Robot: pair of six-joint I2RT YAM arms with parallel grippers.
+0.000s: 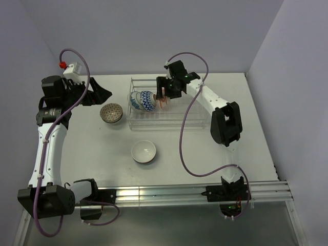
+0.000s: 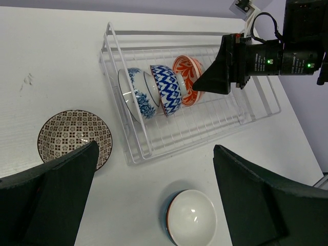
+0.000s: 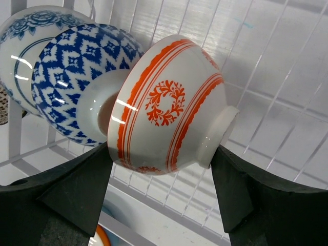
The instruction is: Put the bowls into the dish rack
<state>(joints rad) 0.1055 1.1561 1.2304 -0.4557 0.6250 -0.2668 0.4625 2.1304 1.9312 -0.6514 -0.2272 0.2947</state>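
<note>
The clear dish rack (image 1: pixel 190 116) lies at the table's far middle. Two blue-and-white bowls (image 1: pixel 141 100) stand on edge at its left end. My right gripper (image 1: pixel 164 100) is opening around the orange-red bowl (image 3: pixel 164 107). The bowl stands on edge in the rack, leaning on the zigzag blue bowl (image 3: pixel 77 66); one finger is on the rim, the other on the foot. The grey-brown bowl (image 1: pixel 111 113) sits upright on the table left of the rack. The white bowl (image 1: pixel 143 151) sits upright in front of the rack. My left gripper (image 1: pixel 101 95) is open and empty, raised behind the grey-brown bowl.
The left wrist view shows the rack (image 2: pixel 215 128), its right half bare of bowls, the grey-brown bowl (image 2: pixel 69 134) and the white bowl (image 2: pixel 192 218). Walls close the table at the back and sides. A metal rail (image 1: pixel 169 195) runs along the near edge.
</note>
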